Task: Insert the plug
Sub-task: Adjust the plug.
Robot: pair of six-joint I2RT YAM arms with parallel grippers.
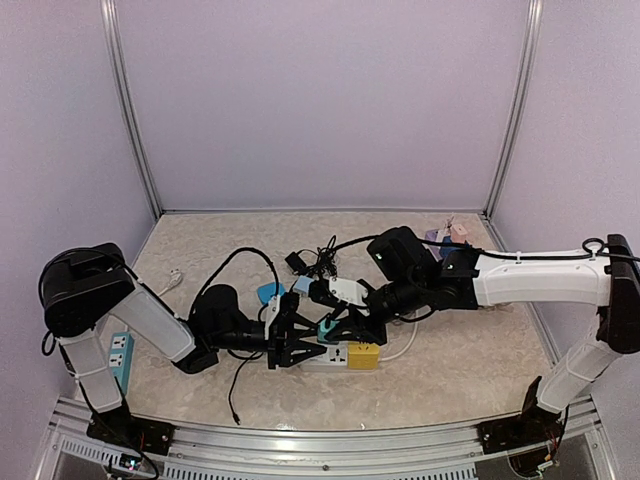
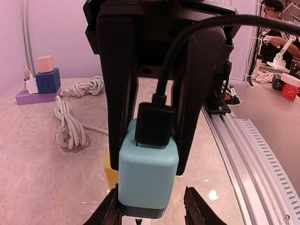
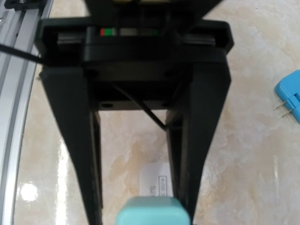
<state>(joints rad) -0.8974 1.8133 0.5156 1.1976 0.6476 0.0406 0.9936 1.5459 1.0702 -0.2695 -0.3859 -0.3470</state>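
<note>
Left fingers are seen partly open around the lower end of the teal plug, with a gap left on one side. The plug is clamped on its sides by the right fingers, and a black cable connector is pushed into its end. It is held in the air well above the yellow-ended power strip mid-way across the desk; seating cannot be told. A coiled white cord is noted behind, and a purple strip farthest.
</note>
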